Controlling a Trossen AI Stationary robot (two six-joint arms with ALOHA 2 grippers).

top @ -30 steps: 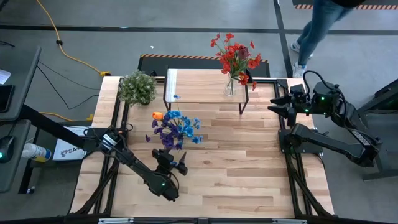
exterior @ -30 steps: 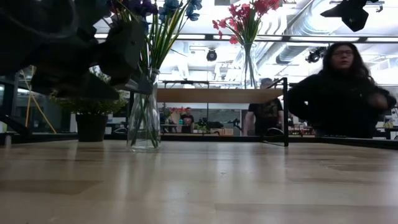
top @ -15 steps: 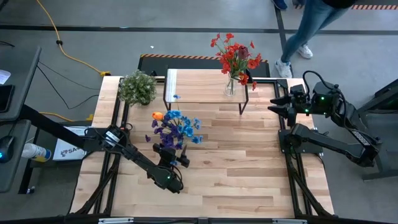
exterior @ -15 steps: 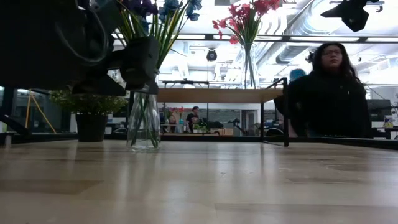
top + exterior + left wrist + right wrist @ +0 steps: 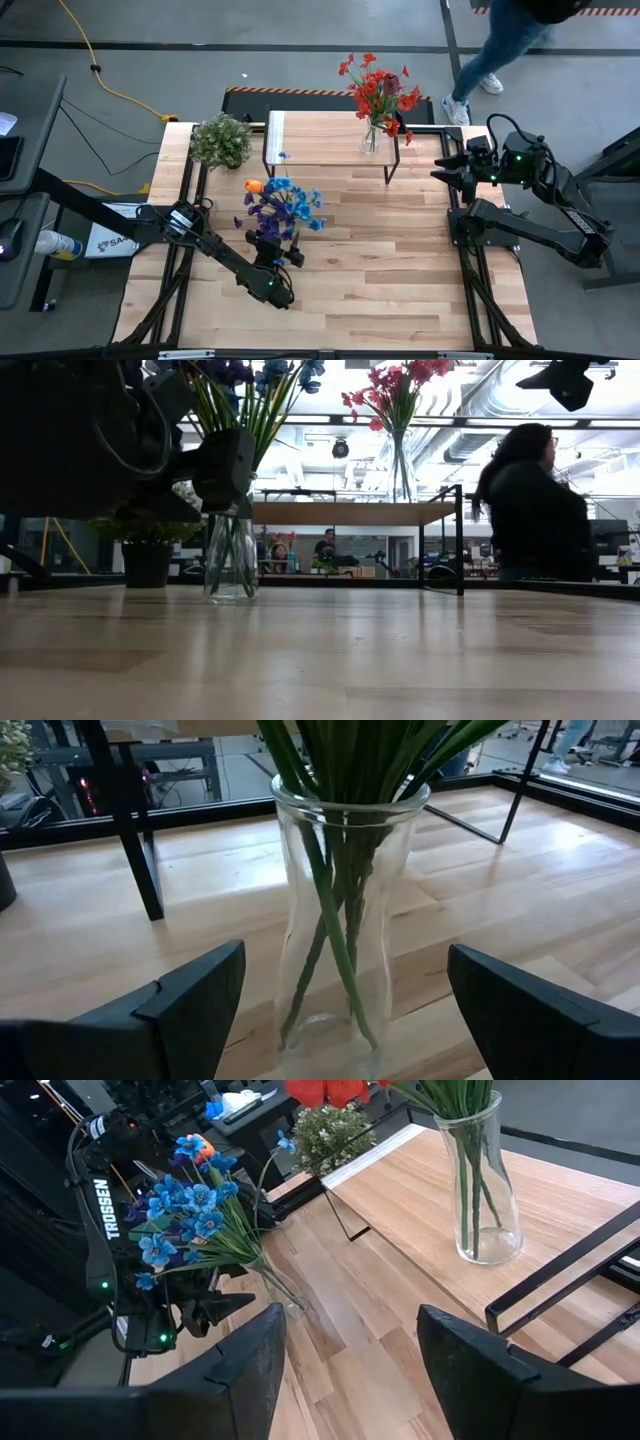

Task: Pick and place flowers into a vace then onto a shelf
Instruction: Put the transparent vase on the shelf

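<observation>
Your left gripper (image 5: 340,1010) stands wide open on either side of the vase (image 5: 345,910) of flowers (image 5: 282,205), not gripping; your right gripper (image 5: 350,1355) waits part-open, empty.

Left gripper (image 5: 279,255) sits at seven o'clock, fingers spread wide (nothing between them touched); right gripper (image 5: 446,167) waits at three o'clock, parted.

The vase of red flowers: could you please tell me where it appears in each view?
High view: vase of red flowers at top centre, on the shelf.
Low view: upper centre, on the shelf.
Left wrist view: not in it.
Right wrist view: upper right.
Shared landmark: the shelf's light plank top.
</observation>
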